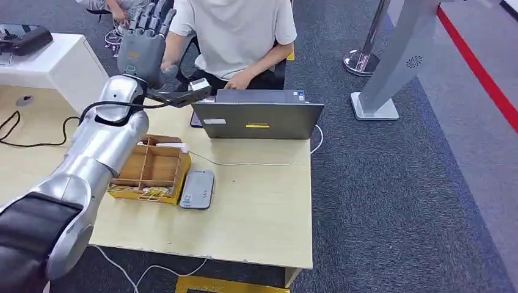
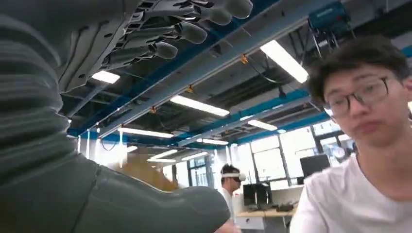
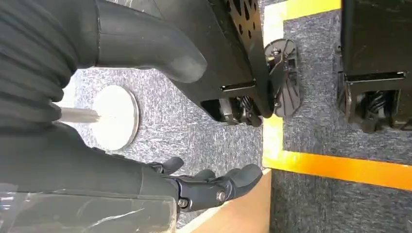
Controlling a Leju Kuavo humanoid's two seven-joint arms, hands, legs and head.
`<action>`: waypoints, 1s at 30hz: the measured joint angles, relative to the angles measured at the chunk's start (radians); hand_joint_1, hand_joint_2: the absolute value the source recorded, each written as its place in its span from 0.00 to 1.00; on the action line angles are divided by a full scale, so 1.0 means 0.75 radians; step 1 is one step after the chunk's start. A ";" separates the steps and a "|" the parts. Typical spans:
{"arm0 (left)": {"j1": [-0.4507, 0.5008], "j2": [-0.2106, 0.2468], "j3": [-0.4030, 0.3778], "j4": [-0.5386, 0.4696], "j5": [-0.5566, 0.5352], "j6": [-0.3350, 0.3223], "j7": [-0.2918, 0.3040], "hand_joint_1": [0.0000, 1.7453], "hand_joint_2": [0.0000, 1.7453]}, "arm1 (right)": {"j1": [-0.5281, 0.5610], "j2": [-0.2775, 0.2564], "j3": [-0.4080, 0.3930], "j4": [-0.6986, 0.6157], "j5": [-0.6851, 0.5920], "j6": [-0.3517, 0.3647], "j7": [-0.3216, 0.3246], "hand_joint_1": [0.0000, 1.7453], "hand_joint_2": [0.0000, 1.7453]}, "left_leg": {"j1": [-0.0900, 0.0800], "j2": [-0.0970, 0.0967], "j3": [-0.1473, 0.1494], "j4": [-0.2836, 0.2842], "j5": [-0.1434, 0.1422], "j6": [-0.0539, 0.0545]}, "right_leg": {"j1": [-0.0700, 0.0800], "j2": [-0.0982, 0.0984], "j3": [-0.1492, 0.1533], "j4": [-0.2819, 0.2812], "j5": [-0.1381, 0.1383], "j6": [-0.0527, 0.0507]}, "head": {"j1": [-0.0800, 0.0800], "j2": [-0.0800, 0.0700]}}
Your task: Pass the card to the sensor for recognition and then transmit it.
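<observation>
Left hand (image 1: 143,46) raised — fingers spread

One worktop (image 1: 256,213) of pale wood; one open laptop (image 1: 259,116) on it; one wooden divided box (image 1: 153,168); one flat grey sensor device (image 1: 197,189) just beside the box; one person (image 1: 235,36) seated behind the laptop, and a second person (image 2: 229,182) standing far back in the left wrist view; two robot hands, the left robot hand (image 1: 143,46) raised with fingers spread, the right robot hand (image 3: 204,187) hanging by the floor; one grey pedestal stand (image 1: 397,61); one black controller (image 1: 21,39) on the white side cabinet (image 1: 58,67).
</observation>
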 joint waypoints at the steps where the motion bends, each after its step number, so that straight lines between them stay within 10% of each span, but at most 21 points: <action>1: -0.004 -0.008 -0.012 0.020 0.001 -0.001 0.004 0.00 1.00 | 0.000 0.000 0.000 0.001 0.000 0.001 0.001 0.00 1.00 | 0.000 0.000 0.000 0.000 0.000 0.000 | 0.000 0.000 0.000 0.000 0.000 0.000 | 0.000 0.000; 4: -0.012 -0.021 -0.030 0.065 0.013 -0.004 0.008 0.00 1.00 | 0.000 0.001 0.000 0.002 0.001 0.002 0.004 0.00 1.00 | 0.000 0.000 0.000 0.000 0.000 0.000 | 0.000 0.000 0.000 0.000 0.000 0.000 | 0.000 0.000; 5: -0.015 -0.025 -0.039 0.081 0.015 -0.007 0.008 0.37 1.00 | -0.001 0.001 0.000 0.002 0.001 0.002 0.004 0.00 1.00 | 0.000 0.000 0.000 0.000 0.000 0.000 | 0.000 0.000 0.000 0.000 0.000 0.000 | 0.000 0.000; 6: -0.016 -0.027 -0.045 0.090 0.019 -0.008 0.008 1.00 1.00 | -0.001 0.001 0.000 0.002 0.001 0.004 0.004 0.00 1.00 | 0.000 0.000 0.000 0.000 0.000 0.000 | 0.000 0.000 0.000 0.000 0.000 0.000 | 0.000 0.000; 30: -0.016 -0.030 -0.049 0.157 0.099 -0.015 -0.064 1.00 1.00 | -0.013 0.008 0.029 0.013 0.031 0.029 0.008 0.00 1.00 | 0.000 0.000 0.000 0.000 0.000 0.000 | 0.000 -0.001 0.000 0.000 0.000 0.000 | 0.000 0.000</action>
